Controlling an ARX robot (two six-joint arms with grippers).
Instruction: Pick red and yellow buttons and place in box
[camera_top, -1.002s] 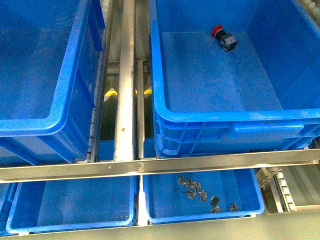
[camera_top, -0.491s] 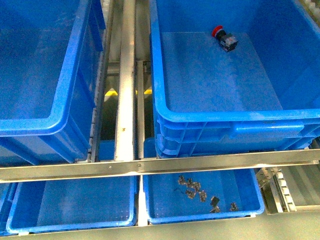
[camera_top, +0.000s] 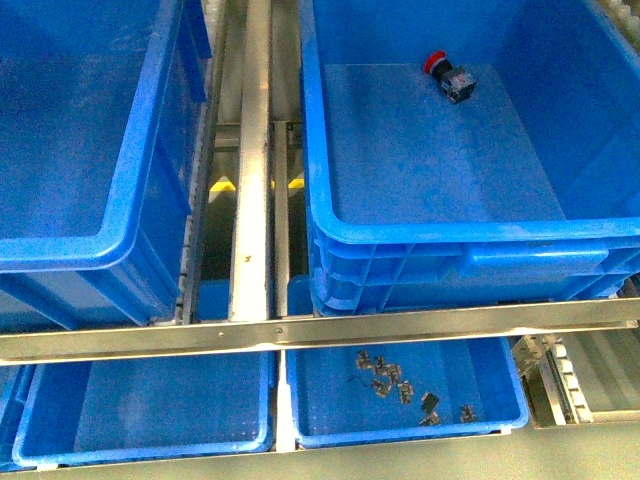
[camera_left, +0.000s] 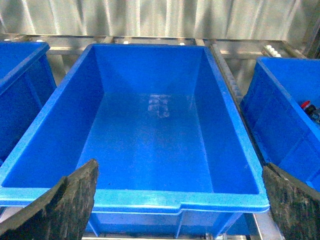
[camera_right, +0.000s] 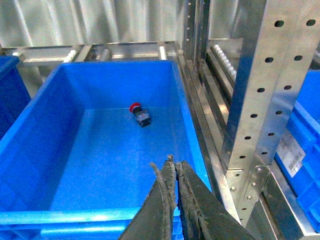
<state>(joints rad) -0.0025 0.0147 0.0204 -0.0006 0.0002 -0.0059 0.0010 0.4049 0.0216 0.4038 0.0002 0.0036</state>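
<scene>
Change: as far as I can see, nothing has moved over the last second; both boxes, the trays and the button sit where they did, and neither arm shows in the front view.
Left-hand box (camera_top: 60, 250): big, deep and blue, with a bare floor.
Right-hand box (camera_top: 450, 235): the same kind of box, just across the rack gap, with one thing on its floor.
Rack rail (camera_top: 400, 322): a metal bar runs across the front, below both boxes.
Lower trays (camera_top: 140, 447): two shallow blue trays sit under the rail. The right one holds a scatter of small metal parts (camera_top: 400, 385), and the left one looks empty.
Left fingers (camera_left: 75, 200): spread wide with nothing between them, facing the left-hand box from its near side.
Right fingers (camera_right: 167, 200): pressed together with nothing in them, hanging by the near rim of the right-hand box.
Red button (camera_top: 450, 76): lies on its side on the floor of the right-hand box, near the far wall and well away from the right fingers.
Yellow button: not visible in any view.
Meaning for the task: this looks like a pause. If the right-hand box is the target, I'd judge the red button done and the yellow one still to be found and fetched.
</scene>
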